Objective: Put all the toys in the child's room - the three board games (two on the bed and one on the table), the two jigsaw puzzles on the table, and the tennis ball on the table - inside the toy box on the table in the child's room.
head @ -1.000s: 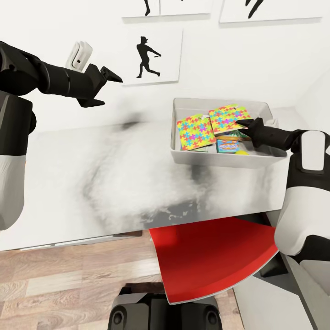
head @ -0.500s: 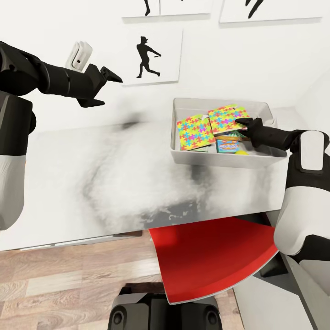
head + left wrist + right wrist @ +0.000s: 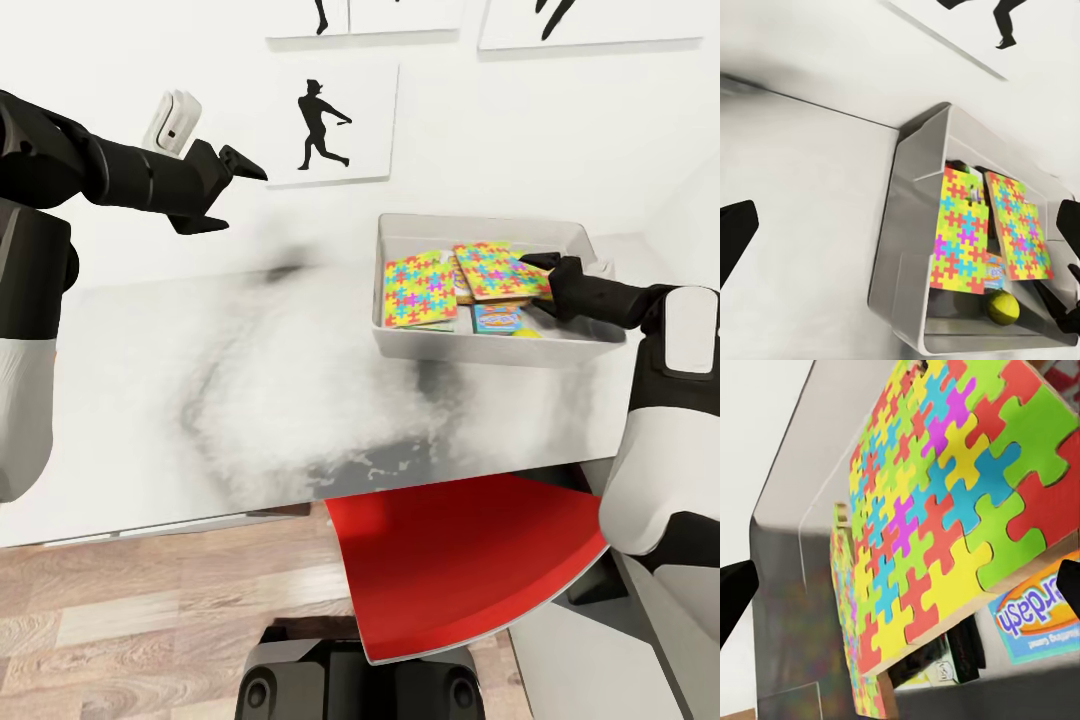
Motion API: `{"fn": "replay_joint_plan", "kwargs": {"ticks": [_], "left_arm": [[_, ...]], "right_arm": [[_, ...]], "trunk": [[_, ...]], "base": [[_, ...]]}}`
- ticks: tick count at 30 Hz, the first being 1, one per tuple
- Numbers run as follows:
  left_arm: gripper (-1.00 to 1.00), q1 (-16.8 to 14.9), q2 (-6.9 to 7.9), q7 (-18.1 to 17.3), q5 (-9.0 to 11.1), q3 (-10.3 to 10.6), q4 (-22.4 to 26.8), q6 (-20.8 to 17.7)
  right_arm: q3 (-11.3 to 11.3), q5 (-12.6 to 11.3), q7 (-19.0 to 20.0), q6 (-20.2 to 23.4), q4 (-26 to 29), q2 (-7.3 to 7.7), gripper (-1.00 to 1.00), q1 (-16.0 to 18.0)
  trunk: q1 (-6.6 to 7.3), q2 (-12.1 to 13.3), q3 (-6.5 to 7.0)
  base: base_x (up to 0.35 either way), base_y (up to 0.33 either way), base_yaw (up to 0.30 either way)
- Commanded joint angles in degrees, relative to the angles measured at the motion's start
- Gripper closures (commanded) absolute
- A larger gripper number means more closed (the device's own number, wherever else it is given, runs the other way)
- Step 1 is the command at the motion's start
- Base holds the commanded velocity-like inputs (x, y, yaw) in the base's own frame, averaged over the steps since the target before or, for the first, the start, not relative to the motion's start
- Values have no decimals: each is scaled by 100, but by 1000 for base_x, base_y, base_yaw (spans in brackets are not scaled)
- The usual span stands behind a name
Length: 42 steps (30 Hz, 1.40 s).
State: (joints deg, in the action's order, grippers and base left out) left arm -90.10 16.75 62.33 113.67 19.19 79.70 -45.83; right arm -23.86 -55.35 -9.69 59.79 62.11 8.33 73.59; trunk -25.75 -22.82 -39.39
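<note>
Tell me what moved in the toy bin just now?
The right gripper stayed in the bin's right side, open, and the right puzzle it had been touching settled flatter inside. The left puzzle, tennis ball and raised left gripper stayed put.

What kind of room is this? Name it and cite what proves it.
Probably a child's room or playroom. A grey toy box on a light table holds jigsaw puzzles and a tennis ball, and baseball-player silhouette pictures hang on the white wall.
</note>
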Motion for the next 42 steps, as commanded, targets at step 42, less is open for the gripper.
{"fn": "replay_joint_plan", "kwargs": {"ticks": [42], "left_arm": [[-100,-7,-14,16,77,-27,-43,78]], "right_arm": [[24,-1022,-976,21,1910,44,-100,-137]], "trunk": [[-3,-9,-8]], "base": [[0,0,0]]}}
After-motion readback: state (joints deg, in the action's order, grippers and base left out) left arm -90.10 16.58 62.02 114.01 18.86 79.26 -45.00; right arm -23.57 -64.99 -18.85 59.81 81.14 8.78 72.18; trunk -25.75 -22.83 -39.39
